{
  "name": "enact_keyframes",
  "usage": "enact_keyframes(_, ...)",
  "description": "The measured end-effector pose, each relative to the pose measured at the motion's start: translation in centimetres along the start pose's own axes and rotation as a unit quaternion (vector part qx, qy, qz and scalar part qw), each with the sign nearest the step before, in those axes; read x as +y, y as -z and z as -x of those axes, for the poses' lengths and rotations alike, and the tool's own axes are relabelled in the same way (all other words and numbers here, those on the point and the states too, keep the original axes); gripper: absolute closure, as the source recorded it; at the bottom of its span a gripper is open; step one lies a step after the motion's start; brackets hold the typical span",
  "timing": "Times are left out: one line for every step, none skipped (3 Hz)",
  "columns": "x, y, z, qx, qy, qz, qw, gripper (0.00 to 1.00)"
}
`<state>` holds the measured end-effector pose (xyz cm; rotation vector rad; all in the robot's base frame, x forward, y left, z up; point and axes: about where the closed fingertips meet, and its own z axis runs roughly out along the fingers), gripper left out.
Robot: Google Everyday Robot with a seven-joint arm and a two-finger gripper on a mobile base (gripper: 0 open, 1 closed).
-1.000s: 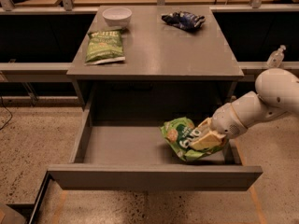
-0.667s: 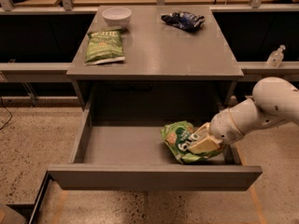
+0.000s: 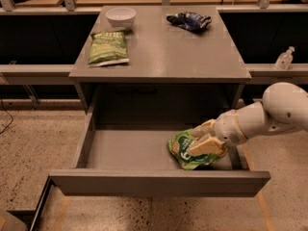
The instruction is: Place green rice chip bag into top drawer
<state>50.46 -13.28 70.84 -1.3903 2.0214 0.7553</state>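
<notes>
Lower right of frame: the robot's pincer (image 3: 193,142), reaching in from the right on a white arm, is opening to let go of the green rice chip bag (image 3: 182,154). The bag sits inside the pulled-out top drawer (image 3: 159,182), near its front-right corner. Above, the grey worktop (image 3: 163,57) carries a white bowl (image 3: 120,17) & an olive-green bag (image 3: 108,47) at upper left, w/ a dark blue bag (image 3: 188,20) at upper centre-right; a clear bottle (image 3: 285,58) stands on a ledge at far right.

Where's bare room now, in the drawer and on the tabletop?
In the top drawer, left and middle floor bare; right end crowded by the gripper on the green rice chip bag. The tabletop is bare between olive bag, bowl and blue bag.
</notes>
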Motion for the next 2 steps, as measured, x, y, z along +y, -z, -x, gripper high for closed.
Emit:
enact_keyframes(0.02,-0.15,0.15,-0.002,0.001,0.000,1.0000,0.00)
enact_keyframes(0.02,-0.16,0.15,-0.002,0.001,0.000,1.0000,0.00)
